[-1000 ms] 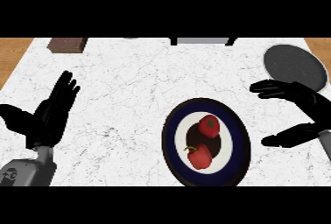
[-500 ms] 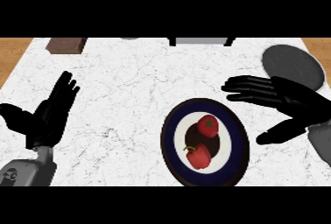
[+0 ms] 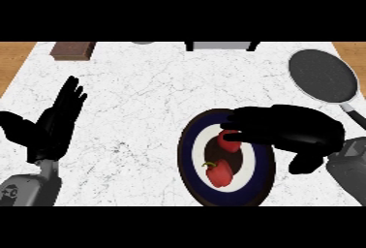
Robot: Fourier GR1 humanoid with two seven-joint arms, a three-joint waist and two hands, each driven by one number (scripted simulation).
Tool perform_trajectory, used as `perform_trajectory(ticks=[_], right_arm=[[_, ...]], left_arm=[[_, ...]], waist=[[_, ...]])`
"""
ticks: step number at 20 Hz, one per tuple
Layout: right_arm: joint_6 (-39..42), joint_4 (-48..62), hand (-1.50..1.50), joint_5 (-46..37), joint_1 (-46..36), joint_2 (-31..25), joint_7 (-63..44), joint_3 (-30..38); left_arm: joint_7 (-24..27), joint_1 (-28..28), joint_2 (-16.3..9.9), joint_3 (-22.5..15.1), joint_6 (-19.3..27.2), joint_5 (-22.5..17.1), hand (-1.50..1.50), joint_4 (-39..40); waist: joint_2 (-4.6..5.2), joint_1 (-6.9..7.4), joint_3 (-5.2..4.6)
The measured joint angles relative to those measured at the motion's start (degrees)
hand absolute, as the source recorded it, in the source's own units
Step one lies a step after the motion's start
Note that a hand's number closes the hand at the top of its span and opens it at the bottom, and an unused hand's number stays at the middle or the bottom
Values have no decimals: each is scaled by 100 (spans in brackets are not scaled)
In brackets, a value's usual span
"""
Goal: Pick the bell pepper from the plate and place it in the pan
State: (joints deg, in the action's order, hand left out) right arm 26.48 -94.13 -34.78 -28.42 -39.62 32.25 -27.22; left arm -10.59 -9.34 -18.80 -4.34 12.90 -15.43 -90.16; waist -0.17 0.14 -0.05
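Broadly, the white marbled desk (image 3: 150,92) fills most of the head view, with wooden flooring showing past its left and right edges. At its near right lies a round plate (image 3: 191,160) with a dark blue rim and a white centre. On that plate sit two red pieces: one bell pepper (image 3: 220,173) with a green stem lies on the nearer half in full sight, and a second red piece (image 3: 229,142) lies on the farther half, partly covered.

The right hand (image 3: 286,131) reaches in from the right over the far half of the plate, palm down, its fingers (image 3: 247,137) stretched out above the farther red piece and not closed round it; the hand hides most of it. Its thumb points down toward the near edge, beside the plate's right rim.

The grey pan (image 3: 323,76) stands at the far right of the desk, well apart from the plate, its handle running toward the right forearm.

The left hand (image 3: 50,128) rests at the left, spread flat with fingers up, holding nothing.

A brown block (image 3: 73,49) sits at the far left corner.
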Motion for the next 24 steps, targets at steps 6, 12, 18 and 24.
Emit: perform_trajectory(ticks=[6, 12, 18, 24], right_arm=[[77, -523, -150, -852, 375, 14, -169, -275], [-157, -1156, -150, -1699, 769, 57, -517, -319], [-205, -1580, -150, -2324, 1237, 435, -752, -432], [-5, -1568, -150, -2960, 1372, 1019, -968, -651]], left_arm=[[-14, 25, 40, 161, -147, 4, 0, 17], [-183, -17, 140, 181, -97, 134, 0, -76], [-37, -31, 201, 366, -310, 170, 0, 130], [-9, 13, 324, 458, -426, 278, 0, 122]], waist=[[7, -18, 3], [5, -35, 4], [11, -36, 4], [12, -15, 4]])
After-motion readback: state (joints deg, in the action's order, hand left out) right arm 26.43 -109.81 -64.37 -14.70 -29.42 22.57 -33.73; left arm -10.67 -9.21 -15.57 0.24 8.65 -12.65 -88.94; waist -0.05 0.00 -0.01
